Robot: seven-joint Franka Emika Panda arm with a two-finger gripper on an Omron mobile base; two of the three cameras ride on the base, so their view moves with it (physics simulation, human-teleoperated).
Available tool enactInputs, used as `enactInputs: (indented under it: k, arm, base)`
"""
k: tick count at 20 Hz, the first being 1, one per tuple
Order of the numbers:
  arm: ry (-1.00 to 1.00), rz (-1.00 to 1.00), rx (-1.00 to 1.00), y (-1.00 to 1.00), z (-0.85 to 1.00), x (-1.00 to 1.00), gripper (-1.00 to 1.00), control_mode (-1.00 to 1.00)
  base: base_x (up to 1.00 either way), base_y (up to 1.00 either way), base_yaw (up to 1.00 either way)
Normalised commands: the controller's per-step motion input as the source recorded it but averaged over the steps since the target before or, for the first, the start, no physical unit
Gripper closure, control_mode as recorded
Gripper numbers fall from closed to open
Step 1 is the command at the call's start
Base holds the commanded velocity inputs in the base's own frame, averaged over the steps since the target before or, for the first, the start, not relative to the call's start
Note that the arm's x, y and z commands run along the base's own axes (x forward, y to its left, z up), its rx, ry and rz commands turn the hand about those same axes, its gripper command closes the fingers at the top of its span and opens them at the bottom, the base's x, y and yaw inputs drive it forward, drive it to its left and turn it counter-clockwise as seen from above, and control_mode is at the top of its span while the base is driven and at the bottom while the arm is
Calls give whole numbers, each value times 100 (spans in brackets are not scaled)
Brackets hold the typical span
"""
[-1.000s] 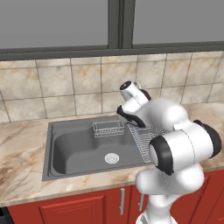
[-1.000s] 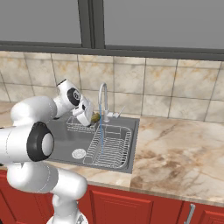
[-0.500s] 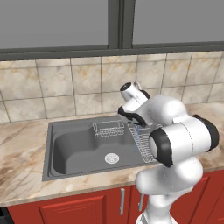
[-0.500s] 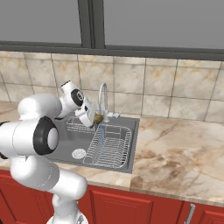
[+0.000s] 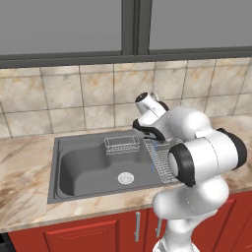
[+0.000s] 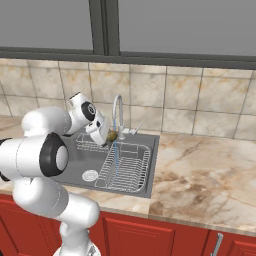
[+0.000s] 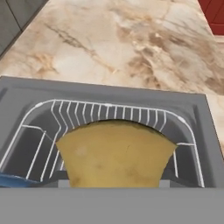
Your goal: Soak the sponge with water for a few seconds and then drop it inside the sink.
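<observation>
My gripper (image 6: 108, 135) is shut on the sponge (image 6: 113, 134), a mustard-yellow block held just below the spout of the curved silver faucet (image 6: 118, 107). A thin pale-blue stream of water (image 6: 114, 156) falls from the sponge's level onto the wire dish rack (image 6: 126, 167) in the right part of the dark grey sink (image 6: 75, 162). In the hand view the sponge (image 7: 116, 154) is close up over the rack's wires (image 7: 109, 110). In the left base view the arm hides the sponge, and the water (image 5: 152, 158) shows beside the sink (image 5: 81, 165).
A small wire basket (image 5: 120, 143) hangs at the sink's back wall. The round silver drain (image 5: 125, 177) lies in the open left basin. Marble counter (image 6: 200, 175) stretches to the right, with a tiled wall behind.
The gripper carried the sponge sideways from the basin's back toward the faucet and now holds it under the spout, in the stream.
</observation>
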Motion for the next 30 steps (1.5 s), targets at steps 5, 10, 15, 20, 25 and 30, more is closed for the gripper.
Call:
enactInputs:
  k: [5, 10, 15, 20, 25, 30]
  arm:
    - [-1, -7, 0, 8, 1, -12, 100, -100]
    - [0, -6, 0, 10, 0, -5, 100, -100]
    - [0, -1, 0, 1, 0, 0, 100, -100]
    - [-3, -1, 0, 0, -14, 11, 100, -100]
    - [-2, -3, 0, 2, -7, 5, 100, -100]
    - [0, -5, 0, 4, 0, 3, 100, -100]
  base:
    - [0, 0, 0]
    - [0, 0, 0]
    - [0, 0, 0]
    - [0, 0, 0]
    - [0, 0, 0]
    - [0, 0, 0]
